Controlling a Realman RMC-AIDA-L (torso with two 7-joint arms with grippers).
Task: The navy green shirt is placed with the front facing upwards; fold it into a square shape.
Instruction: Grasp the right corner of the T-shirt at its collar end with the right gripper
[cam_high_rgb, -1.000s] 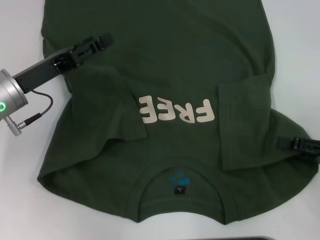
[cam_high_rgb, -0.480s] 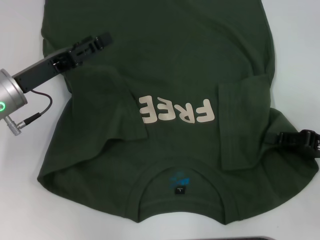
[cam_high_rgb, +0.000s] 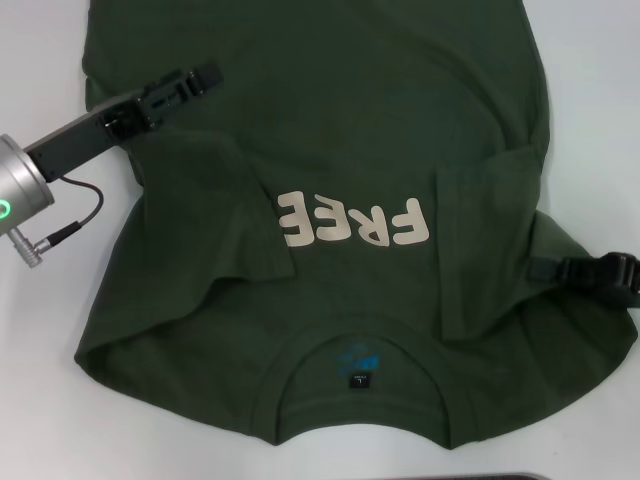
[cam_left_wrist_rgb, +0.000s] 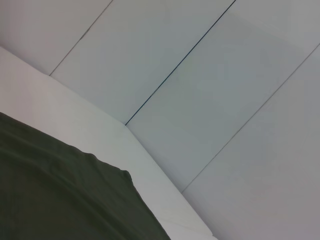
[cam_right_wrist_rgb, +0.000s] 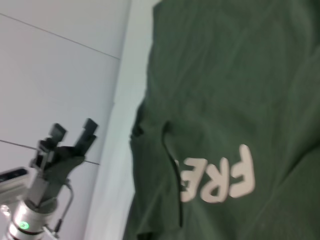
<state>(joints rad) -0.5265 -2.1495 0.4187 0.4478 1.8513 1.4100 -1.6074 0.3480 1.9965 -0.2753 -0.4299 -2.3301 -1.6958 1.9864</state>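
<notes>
The shirt (cam_high_rgb: 330, 230) lay face up on the table (cam_high_rgb: 40, 400), covering most of the head view; the collar (cam_high_rgb: 360, 385) sat nearest, at 6 o'clock, with the neck tag (cam_high_rgb: 358, 381) inside it; both sleeves were already folded in over the chest, either side of the lettering (cam_high_rgb: 355, 222).

At 4 o'clock, the right gripper (cam_high_rgb: 545, 268) had advanced inward from the table edge over the last second, its tip now over the shirt's right side fold; whether its fingers were apart or together could not be told.

At 10 o'clock, the left gripper (cam_high_rgb: 200, 78) had held its position over the shirt's left side; its fingers stood apart, as the right wrist view (cam_right_wrist_rgb: 75, 131) confirmed, gripping nothing.

Judgement: sleeve folds complete; the right arm was probably positioning for the next fold; the square was not yet formed.
</notes>
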